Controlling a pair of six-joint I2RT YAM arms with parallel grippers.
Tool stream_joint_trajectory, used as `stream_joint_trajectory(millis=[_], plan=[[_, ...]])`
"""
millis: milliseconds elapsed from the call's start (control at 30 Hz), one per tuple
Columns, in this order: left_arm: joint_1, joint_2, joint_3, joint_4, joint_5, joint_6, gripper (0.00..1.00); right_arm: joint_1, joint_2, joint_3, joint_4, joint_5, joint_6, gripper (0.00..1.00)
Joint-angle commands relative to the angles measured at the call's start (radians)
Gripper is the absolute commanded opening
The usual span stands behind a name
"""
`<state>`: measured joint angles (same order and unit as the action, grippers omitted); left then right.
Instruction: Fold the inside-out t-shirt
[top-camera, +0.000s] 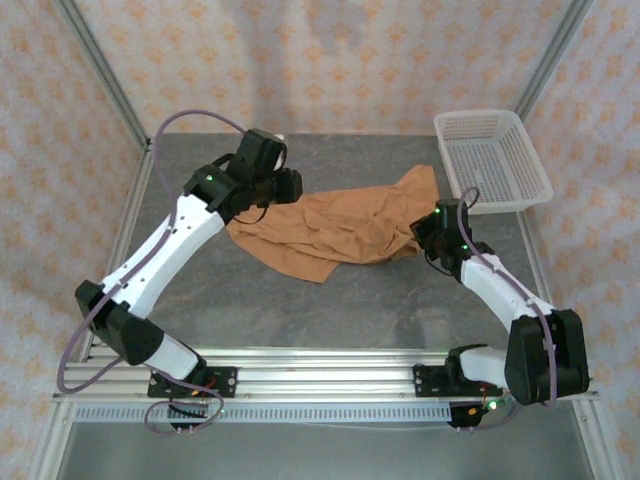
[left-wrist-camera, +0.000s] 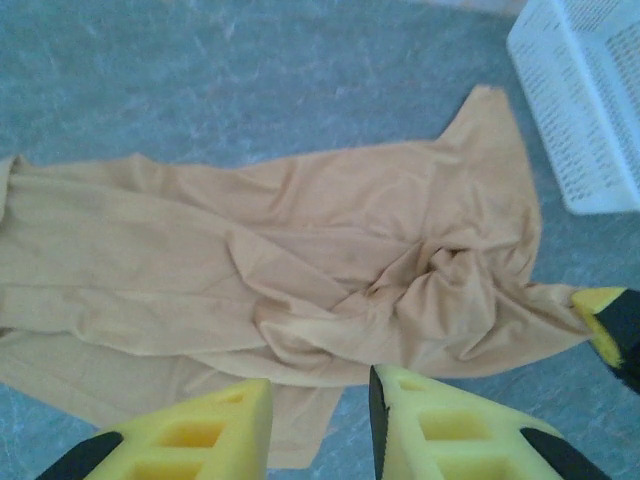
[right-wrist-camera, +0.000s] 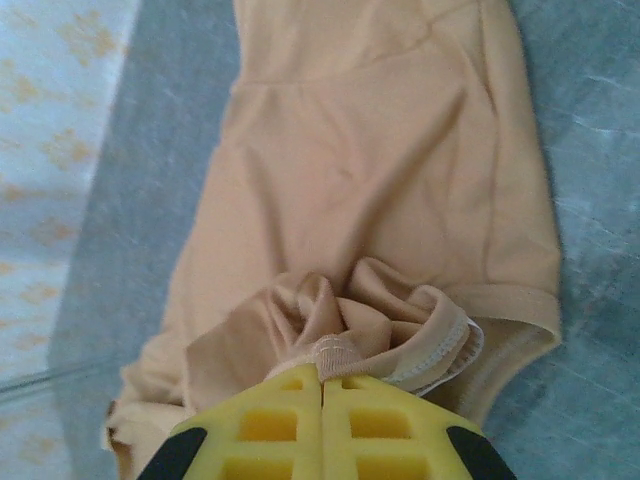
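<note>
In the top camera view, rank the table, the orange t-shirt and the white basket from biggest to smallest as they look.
1. table, largest by far.
2. t-shirt, crumpled but spread wider than the basket.
3. basket, smallest.

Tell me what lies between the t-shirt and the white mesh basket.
Only bare grey tabletop: the left wrist view shows a narrow strip of it between the t-shirt and the white mesh basket.

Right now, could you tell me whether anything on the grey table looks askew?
The tan cloth t-shirt lies crumpled rather than flat, one corner reaching toward the white plastic mesh basket. The right gripper is shut on a bunched fold.
</note>
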<state>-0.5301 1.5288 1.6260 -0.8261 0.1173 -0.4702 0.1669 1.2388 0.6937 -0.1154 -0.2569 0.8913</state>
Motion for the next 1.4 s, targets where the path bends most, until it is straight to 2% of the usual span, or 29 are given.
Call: stream_joint_trajectory(millis=[0, 67, 100, 133, 233, 333, 500, 767, 833, 967, 1067, 1233, 1367], plan=[[-0.028, 0.086, -0.08, 0.064, 0.09, -0.019, 0.35, -0.003, 0.002, -0.006, -0.107, 0.051, -0.094, 0.16], [-0.047, 0.13, -0.089, 0.106, 0.135, -0.03, 0.37, -0.003, -0.016, -0.003, -0.17, 0.096, -0.127, 0.48], [-0.054, 0.154, -0.084, 0.116, 0.147, -0.034, 0.37, -0.003, -0.036, 0.006, -0.217, 0.132, -0.146, 0.56], [-0.058, 0.171, -0.078, 0.124, 0.156, -0.035, 0.38, -0.003, -0.051, 0.012, -0.248, 0.159, -0.165, 0.59], [-0.059, 0.208, -0.061, 0.135, 0.174, -0.039, 0.38, 0.001, -0.139, 0.037, -0.32, 0.201, -0.204, 0.6], [-0.056, 0.218, -0.06, 0.143, 0.173, -0.044, 0.38, 0.029, -0.15, 0.058, -0.296, 0.144, -0.208, 0.6], [-0.051, 0.215, -0.085, 0.161, 0.183, -0.059, 0.37, 0.127, 0.071, 0.178, -0.24, 0.007, -0.174, 0.59], [-0.042, 0.201, -0.123, 0.178, 0.19, -0.058, 0.37, 0.171, 0.355, 0.361, -0.227, -0.017, -0.174, 0.63], [-0.043, 0.207, -0.124, 0.189, 0.202, -0.091, 0.37, 0.17, 0.412, 0.394, -0.237, -0.011, -0.18, 0.59], [-0.044, 0.23, -0.123, 0.221, 0.232, -0.111, 0.36, 0.171, 0.395, 0.37, -0.235, -0.027, -0.184, 0.03], [-0.052, 0.257, -0.132, 0.296, 0.289, -0.151, 0.33, 0.171, 0.283, 0.271, -0.223, -0.026, -0.199, 0.0], [-0.103, 0.353, -0.128, 0.462, 0.43, -0.225, 0.32, 0.17, 0.106, 0.014, -0.043, -0.066, -0.212, 0.0], [-0.146, 0.449, -0.101, 0.492, 0.469, -0.242, 0.32, 0.169, 0.078, -0.13, 0.091, -0.107, -0.178, 0.0]])
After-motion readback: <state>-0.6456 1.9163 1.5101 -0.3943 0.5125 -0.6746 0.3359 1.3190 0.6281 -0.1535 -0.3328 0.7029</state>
